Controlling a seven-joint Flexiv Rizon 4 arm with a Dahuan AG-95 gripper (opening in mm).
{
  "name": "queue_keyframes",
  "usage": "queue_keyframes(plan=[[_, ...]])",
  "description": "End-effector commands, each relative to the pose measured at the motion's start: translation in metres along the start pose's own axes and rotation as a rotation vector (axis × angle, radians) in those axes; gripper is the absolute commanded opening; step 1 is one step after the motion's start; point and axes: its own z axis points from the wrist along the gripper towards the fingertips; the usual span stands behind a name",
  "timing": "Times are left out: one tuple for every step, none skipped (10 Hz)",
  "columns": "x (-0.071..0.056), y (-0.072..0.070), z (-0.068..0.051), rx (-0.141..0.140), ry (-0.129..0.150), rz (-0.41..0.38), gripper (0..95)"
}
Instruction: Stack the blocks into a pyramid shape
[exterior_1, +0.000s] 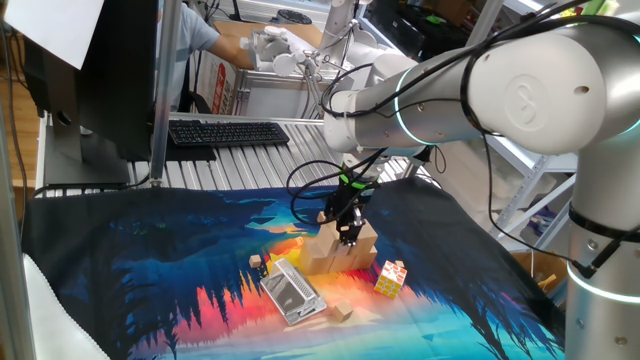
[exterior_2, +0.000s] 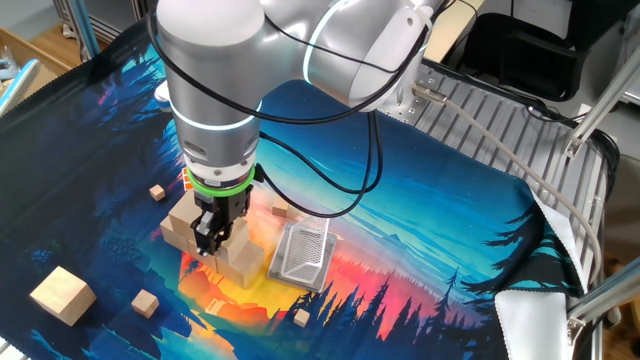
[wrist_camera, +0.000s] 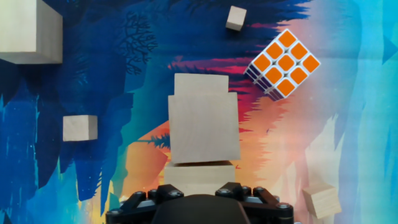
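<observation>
I've got the pincer (exterior_2: 210, 238) pointing straight down over the block stack (exterior_2: 222, 240), two upper blocks side by side on the row below. Probably clamped on one, but I cannot tell. Spare block (exterior_2: 63, 294) well apart on the counter (exterior_2: 420, 200).

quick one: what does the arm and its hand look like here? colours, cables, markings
The arm has glossy white-grey rounded housings, with glowing cyan rings at the joints. In the other fixed view, a green band sits at the wrist, just above the black two-finger hand. Black cables loop loosely from the forearm down to the hand. A round embossed logo marks one joint cap.
</observation>
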Motion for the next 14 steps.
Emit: queue_keyframes(plan=[[-0.0004, 0.0004, 0.0005, 0.002, 0.000, -0.001, 0.0], [-0.0005, 0.0003, 0.0006, 0.002, 0.000, -0.002, 0.0], [-0.0008, 0.0001, 0.0008, 0.002, 0.001, -0.002, 0.0], [-0.0012, -0.0005, 0.0013, 0.002, 0.002, -0.004, 0.0], [-0.0018, -0.0014, 0.0020, 0.001, 0.002, -0.007, 0.0], [-0.0019, -0.0015, 0.0020, 0.000, 0.003, -0.008, 0.0], [-0.0021, -0.0017, 0.0013, 0.000, 0.004, -0.009, 0.0], [-0.0022, -0.0018, 0.0011, -0.001, 0.003, -0.008, 0.0], [-0.0022, -0.0018, 0.0012, -0.001, 0.004, -0.005, 19.0], [-0.0021, -0.0017, 0.0013, -0.002, 0.004, -0.006, 19.0], [-0.0020, -0.0017, 0.0016, -0.004, 0.003, -0.003, 38.0], [-0.0019, -0.0017, 0.0015, -0.004, 0.003, -0.002, 57.0], [-0.0018, -0.0016, 0.0015, -0.008, 0.003, 0.000, 57.0], [-0.0018, -0.0016, 0.0015, -0.008, 0.003, 0.000, 57.0]])
